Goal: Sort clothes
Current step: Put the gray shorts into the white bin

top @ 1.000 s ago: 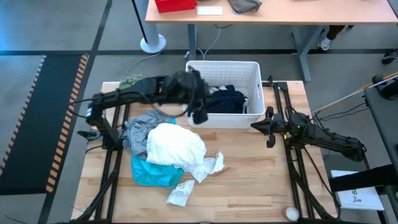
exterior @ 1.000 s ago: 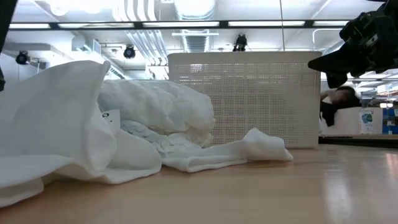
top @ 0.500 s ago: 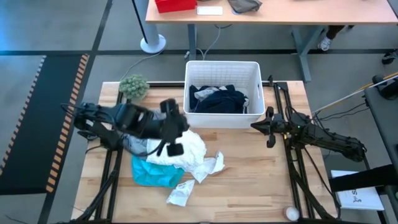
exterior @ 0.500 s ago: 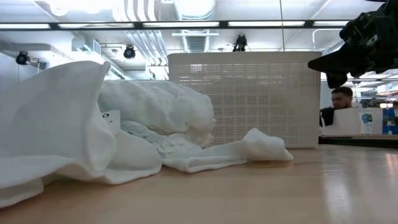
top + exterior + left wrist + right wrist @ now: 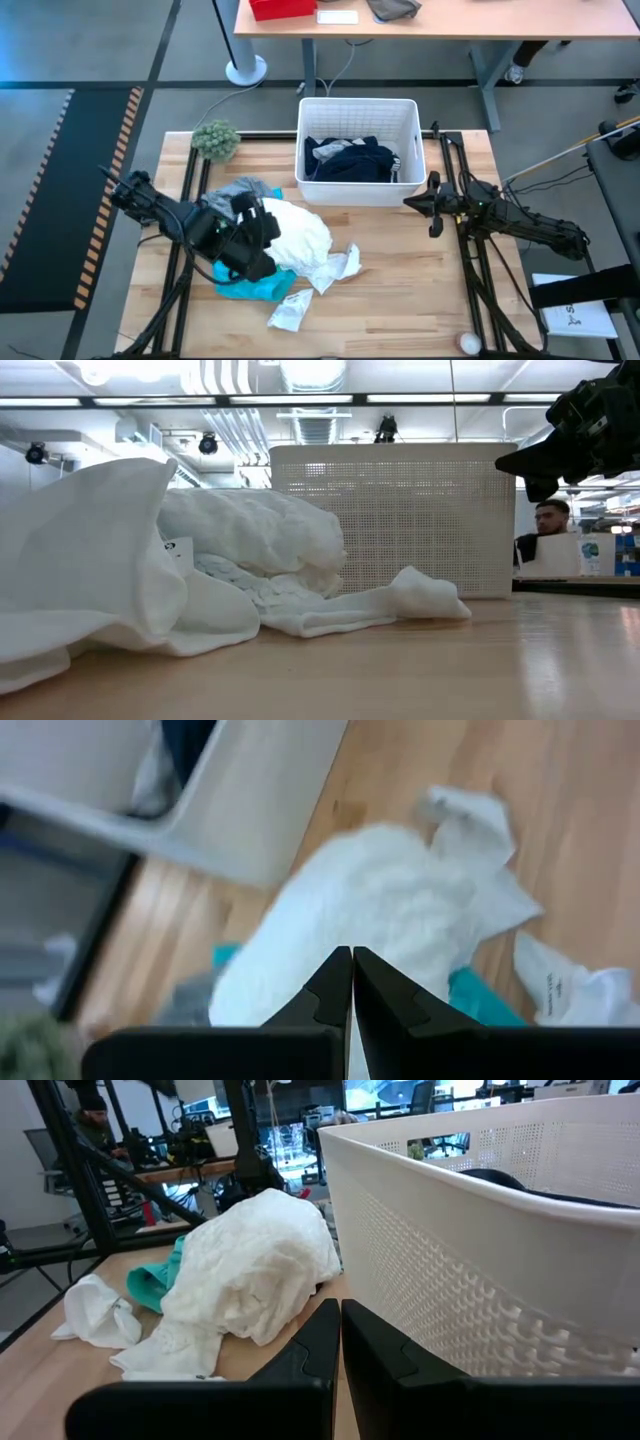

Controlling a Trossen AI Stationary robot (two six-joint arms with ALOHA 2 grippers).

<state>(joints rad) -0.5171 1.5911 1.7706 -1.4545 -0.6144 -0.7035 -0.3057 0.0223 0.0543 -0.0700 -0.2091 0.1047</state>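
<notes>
- Left gripper (image 5: 262, 238) is hovering over the white garment (image 5: 295, 236), fingers pressed together, empty.
- Right gripper (image 5: 432, 205) is sitting beside the bin (image 5: 407, 150), fingers together, empty.

A ceiling-side camera looks straight down on the whole table (image 5: 420, 290). A second sits at tabletop level, close behind the white garment (image 5: 250, 535), facing the white plastic bin (image 5: 400, 520) and the room beyond. Each wrist camera peers forward past its own fingers, the left from above, the right low beside the bin. All four share the white garment and bin.
</notes>
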